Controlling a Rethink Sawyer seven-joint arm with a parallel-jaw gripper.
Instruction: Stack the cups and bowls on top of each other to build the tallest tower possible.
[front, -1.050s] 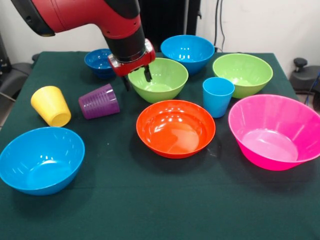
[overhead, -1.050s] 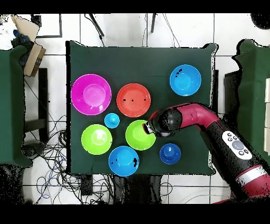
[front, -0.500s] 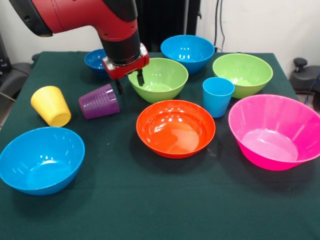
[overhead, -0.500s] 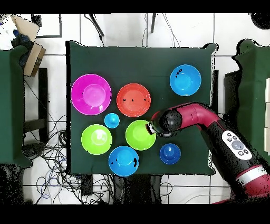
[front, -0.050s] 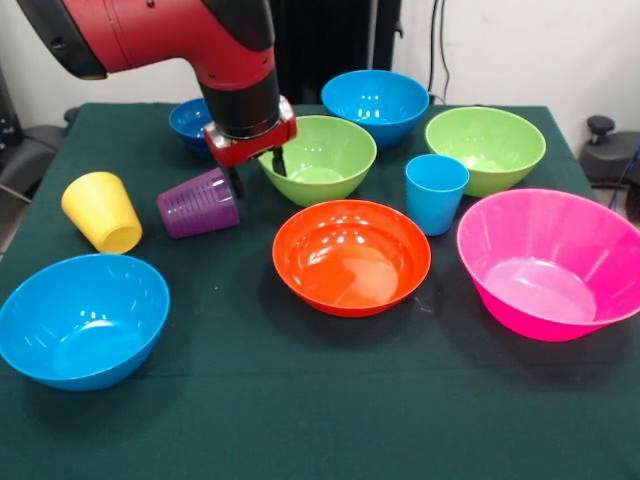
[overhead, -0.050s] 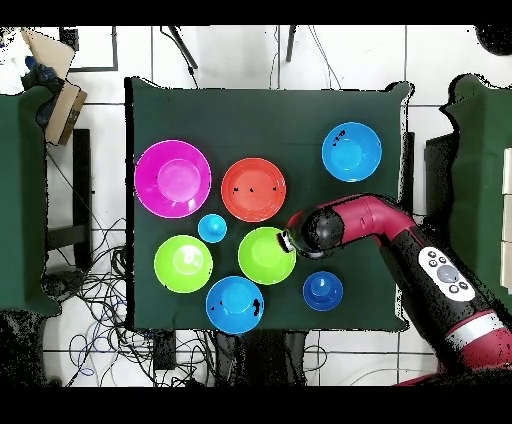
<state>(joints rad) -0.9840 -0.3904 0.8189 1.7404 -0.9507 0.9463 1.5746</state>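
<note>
Front view: the hand (front, -0.050s: 253, 172) has shifted left since the earlier frames, toward the purple cup (front, -0.050s: 198, 203). It now hangs with one dark fingertip over that bowl's left rim and the other just above the purple cup's upper edge. The fingers are spread apart and hold nothing. Nothing on the worktop (front, -0.050s: 300, 400) has moved.

Purple cup: translucent, ribbed, lying on its side, mouth away from the yellow cup (front, -0.050s: 101, 211). The yellow cup is tilted, just left of the purple cup and apart from it. The light blue cup (front, -0.050s: 435, 193) stands upright, right of the lime green bowl, between the orange bowl (front, -0.050s: 351, 256) and the second lime green bowl (front, -0.050s: 485, 148).

Bowls, all upright, glossy, empty, none stacked: the small dark blue bowl (front, -0.050s: 193, 124) is behind the purple cup, partly hidden by the arm. A light blue bowl (front, -0.050s: 375, 105) sits behind the lime green bowl. The orange bowl sits in front of the lime green bowl. The large pink bowl (front, -0.050s: 548, 262) is right of the orange bowl. Another light blue bowl (front, -0.050s: 82, 319) is in front of the yellow cup.

Overhead view: the arm covers the purple and yellow cups; the hand (overhead, -0.050s: 288, 240) sits at the lime green bowl's (overhead, -0.050s: 264, 256) edge.
</note>
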